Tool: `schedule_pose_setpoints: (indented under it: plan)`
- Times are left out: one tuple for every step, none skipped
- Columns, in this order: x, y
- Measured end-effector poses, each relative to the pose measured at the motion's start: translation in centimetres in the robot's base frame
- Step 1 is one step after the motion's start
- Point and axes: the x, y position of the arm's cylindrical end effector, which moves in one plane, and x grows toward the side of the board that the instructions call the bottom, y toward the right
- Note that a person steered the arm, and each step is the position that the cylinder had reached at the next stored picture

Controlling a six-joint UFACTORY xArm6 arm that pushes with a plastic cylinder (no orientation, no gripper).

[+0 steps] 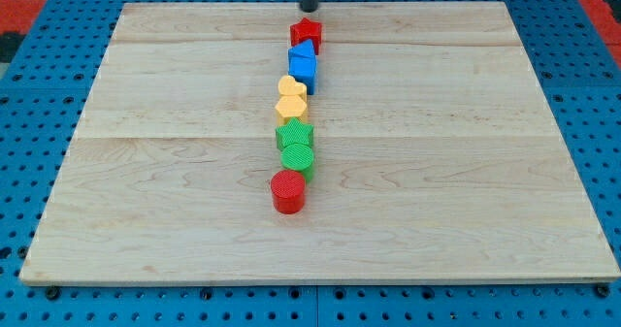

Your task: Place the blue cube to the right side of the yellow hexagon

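Note:
The blocks form a line down the middle of the wooden board (466, 172). From the view's top there is a red star (306, 33), a blue block (302, 51) of unclear shape, and the blue cube (305, 73) touching it. Just below sit a yellow heart (291, 86) and the yellow hexagon (290, 108). The blue cube lies above and slightly right of the hexagon, with the heart between them. My tip (309, 10) is at the board's top edge, just above the red star and apart from it.
Below the hexagon the line goes on with a green star (294, 133), a green cylinder (298, 156) and a red cylinder (288, 191). A blue pegboard (39, 172) surrounds the board.

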Motion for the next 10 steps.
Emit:
schedule_pose_setpoints:
  plan:
    - [4.2, -6.1]
    - [8.8, -4.1]
    - [11.7, 0.1]
    - [11.7, 5.6]
    - [12.5, 7.5]
    - [14.5, 7.5]
    - [14.6, 8.3]
    - [12.0, 8.2]
    - [11.2, 4.9]
    - [14.8, 5.0]
